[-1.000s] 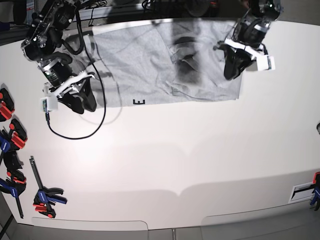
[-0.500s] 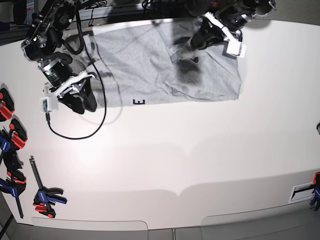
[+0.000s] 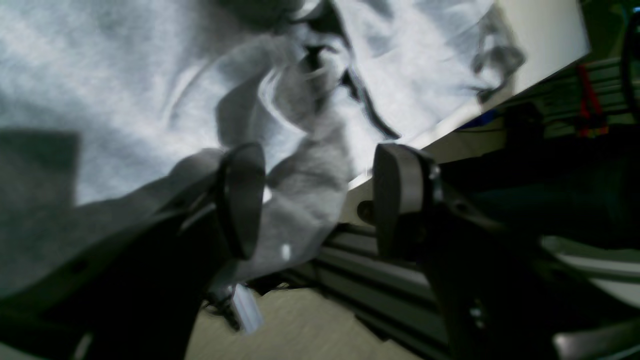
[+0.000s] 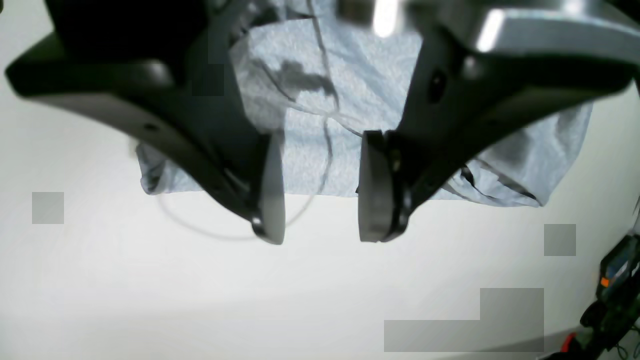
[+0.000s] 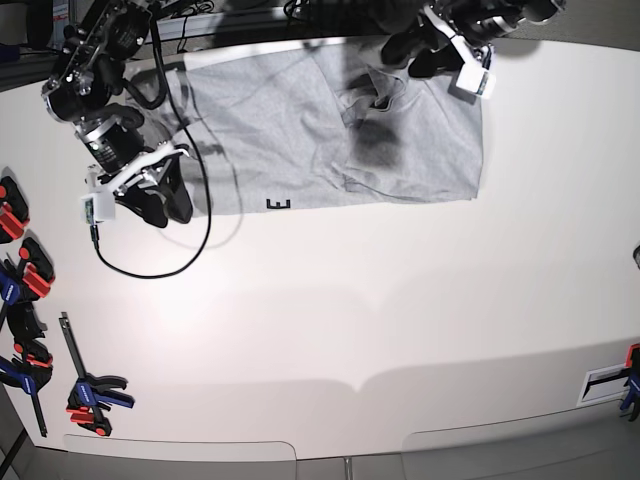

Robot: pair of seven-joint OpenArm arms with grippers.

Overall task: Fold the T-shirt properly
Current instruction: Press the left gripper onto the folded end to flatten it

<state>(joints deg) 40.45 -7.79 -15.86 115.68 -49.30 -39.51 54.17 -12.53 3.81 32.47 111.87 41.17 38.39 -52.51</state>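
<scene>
At the near edge of the white surface point(image 5: 330, 320), red-and-blue clamps point(image 5: 92, 392) lie along the base view's left side, well apart from the work. Farther in, a black cable point(image 5: 190, 240) loops across the bare top below the right claw point(image 5: 157, 203), which hangs over the left edge of the cloth exactly where it was 1 second ago, its jaws parted and holding nothing; its own camera shows the 2 pads point(image 4: 272, 190) spread above the bare top, the hem just beyond them. Beyond it, the T-shirt point(image 5: 300, 130) lies spread along the far edge, grey and rumpled, a black letter E point(image 5: 278, 204) showing at its near hem. The left claw point(image 5: 420, 45), which 1 second ago stood over the shirt's right side, has swung across to the far rim. Its jaws now stand half open, where half a second earlier it was over the cloth; in its wrist view a fold of fabric point(image 3: 305, 200) sits between the pads, untouched by the right-hand one.
</scene>
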